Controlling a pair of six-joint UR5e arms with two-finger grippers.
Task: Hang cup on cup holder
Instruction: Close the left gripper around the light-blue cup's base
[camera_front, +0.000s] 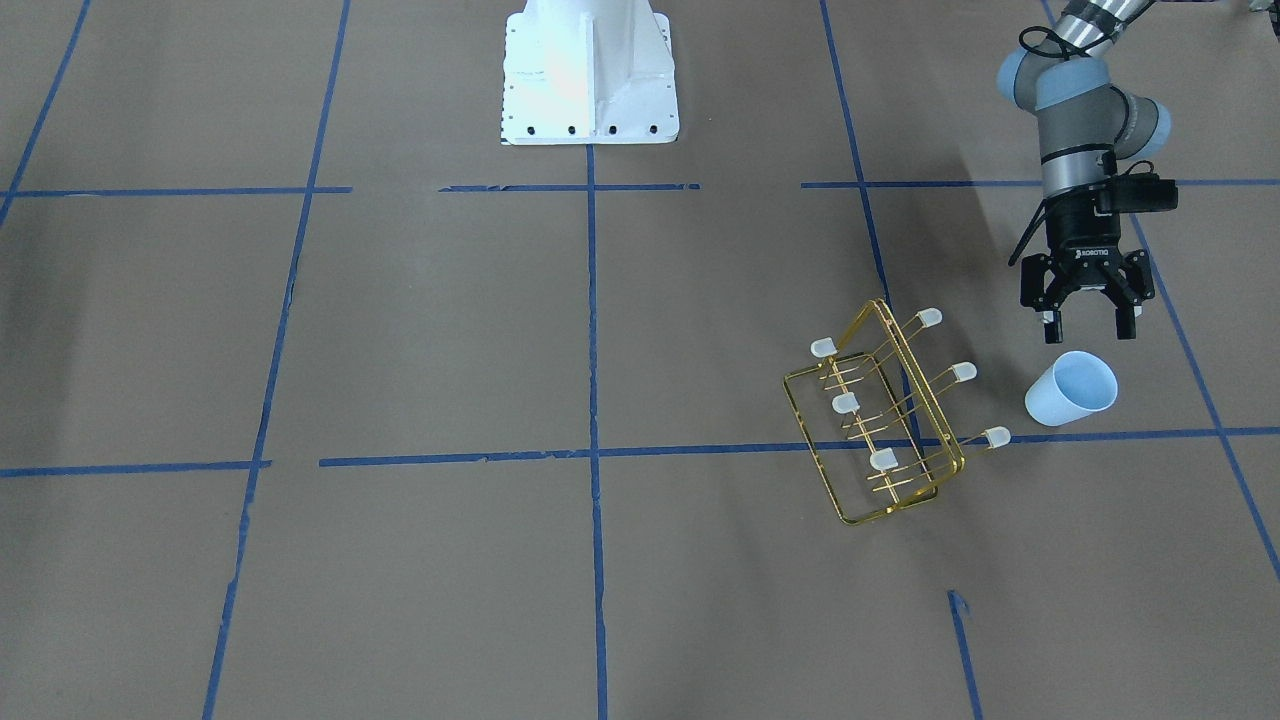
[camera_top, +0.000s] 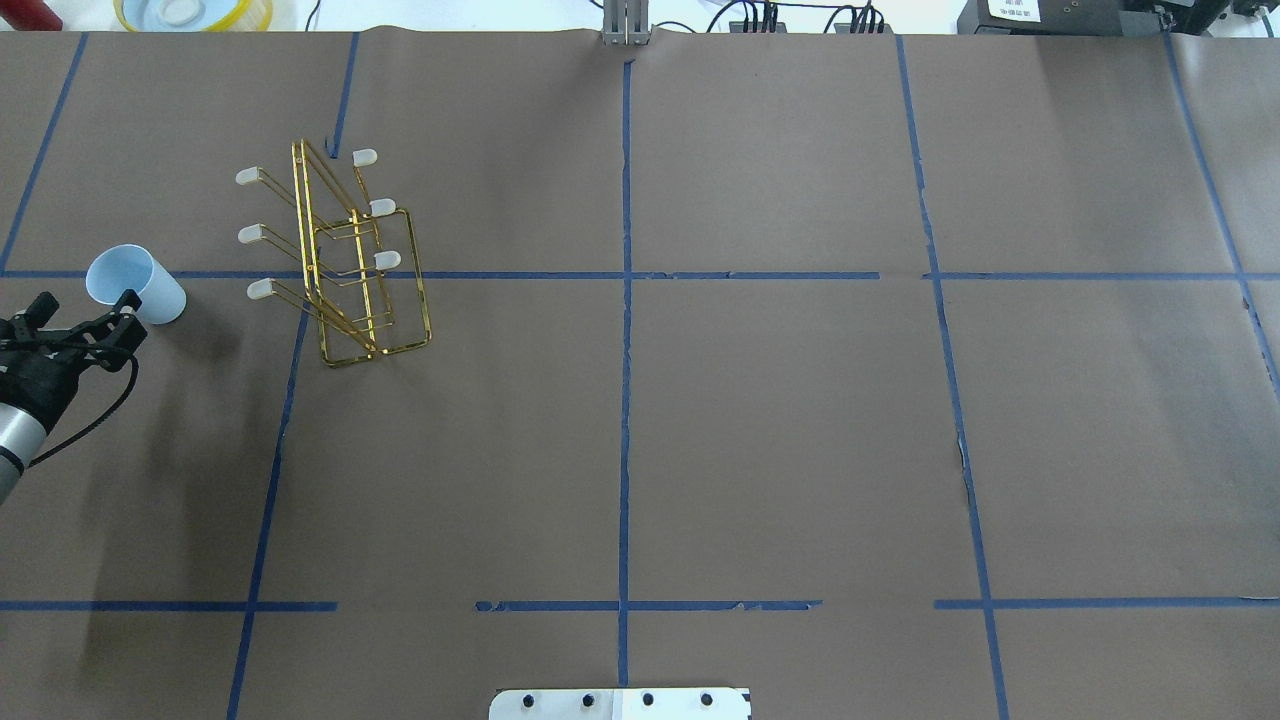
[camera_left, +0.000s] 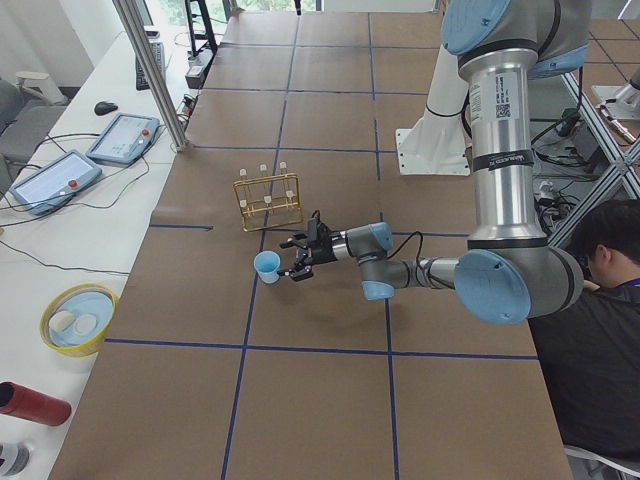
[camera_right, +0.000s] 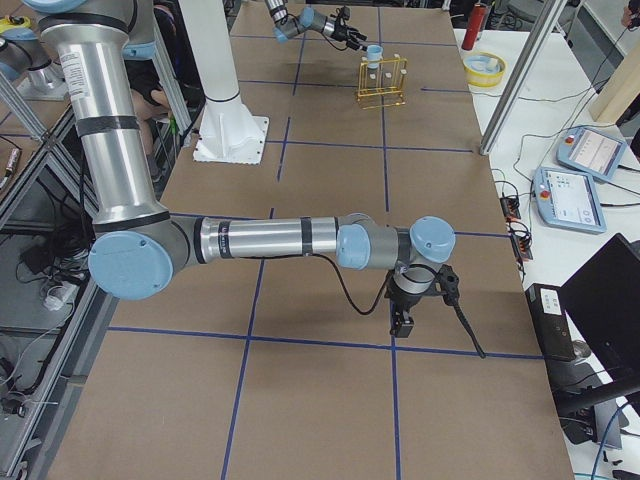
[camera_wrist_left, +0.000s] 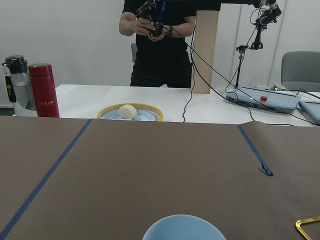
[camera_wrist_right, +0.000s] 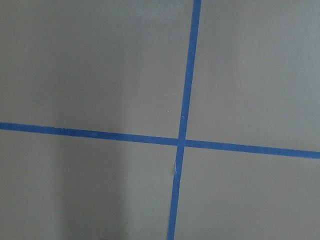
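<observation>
I'm looking at a brown-papered worktop (camera_top: 780, 420) that blue tape lines (camera_top: 624, 400) are dividing into squares. Beyond its far edge a white side table (camera_wrist_left: 80, 102) is carrying a yellow bowl (camera_wrist_left: 147, 116) and a red flask (camera_wrist_left: 44, 90), a white wall (camera_wrist_left: 75, 30) rising behind.

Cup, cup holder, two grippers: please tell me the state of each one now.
cup: upright on the table, mouth up, not held.
cup holder: standing on the table, all six prongs bare.
left gripper: open, empty, close to the cup.
right gripper: cannot tell whether open or shut; far from the cup.
</observation>
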